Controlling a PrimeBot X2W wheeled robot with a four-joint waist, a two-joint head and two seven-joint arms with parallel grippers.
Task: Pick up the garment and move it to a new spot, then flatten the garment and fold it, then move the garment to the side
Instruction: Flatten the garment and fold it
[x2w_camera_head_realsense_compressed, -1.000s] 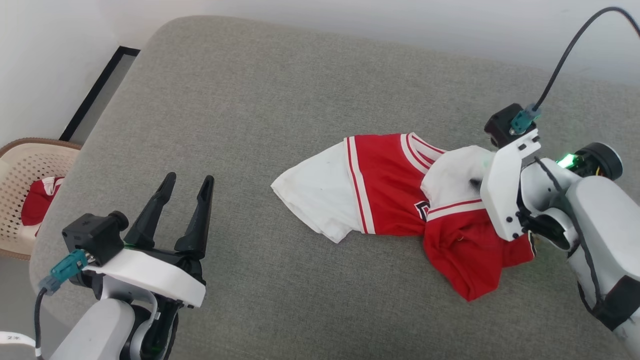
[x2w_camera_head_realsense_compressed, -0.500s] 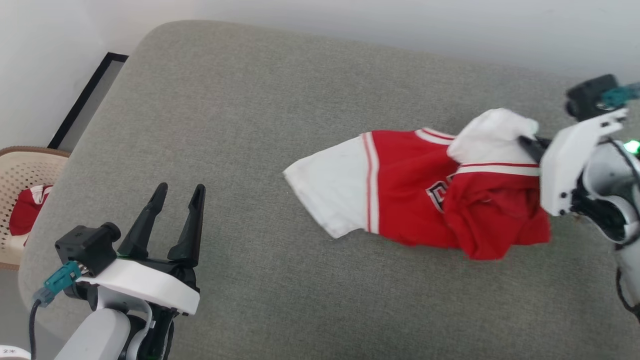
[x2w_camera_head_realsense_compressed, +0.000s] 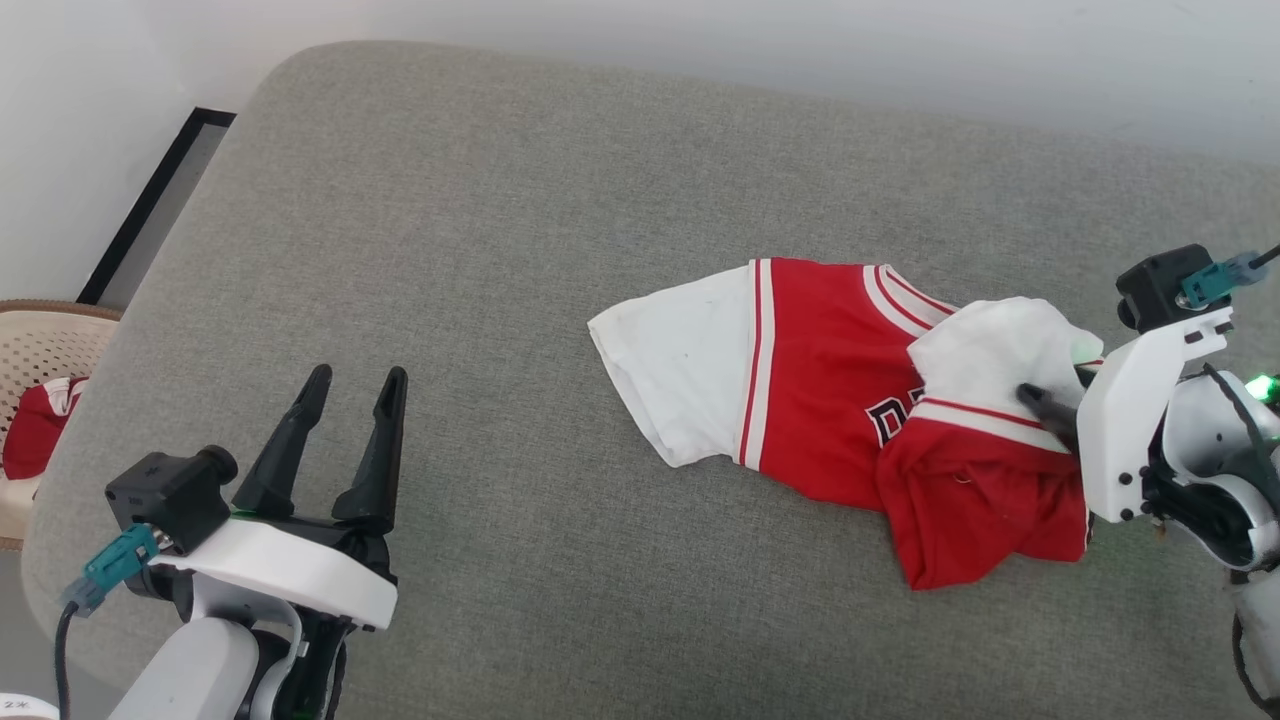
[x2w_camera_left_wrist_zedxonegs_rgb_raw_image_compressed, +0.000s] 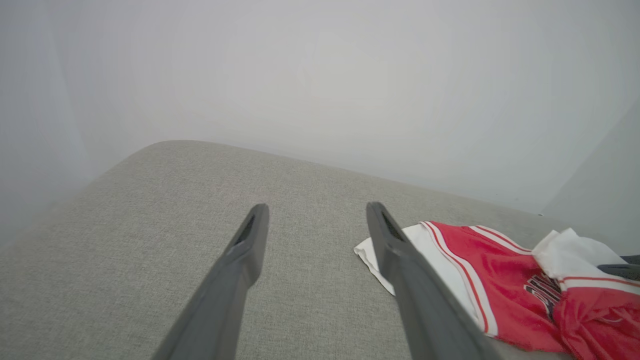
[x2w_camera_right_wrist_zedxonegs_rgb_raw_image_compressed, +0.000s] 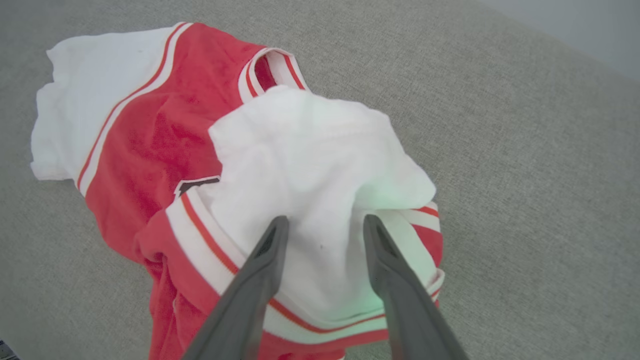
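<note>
Lettering (x2w_camera_head_realsense_compressed: 888, 418) on garment (x2w_camera_head_realsense_compressed: 820, 380) largely under folded white sleeve (x2w_camera_head_realsense_compressed: 990, 350) at right pincer (x2w_camera_right_wrist_zedxonegs_rgb_raw_image_compressed: 325, 220).

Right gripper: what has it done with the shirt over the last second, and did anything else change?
The right gripper pinched the white sleeve, lifted it, then set it back; its fingers now stand apart with the sleeve slack between them, seemingly let go. The shirt stays bunched on the cushion. The left gripper stayed open and idle. The head view itself shifted slightly.
</note>
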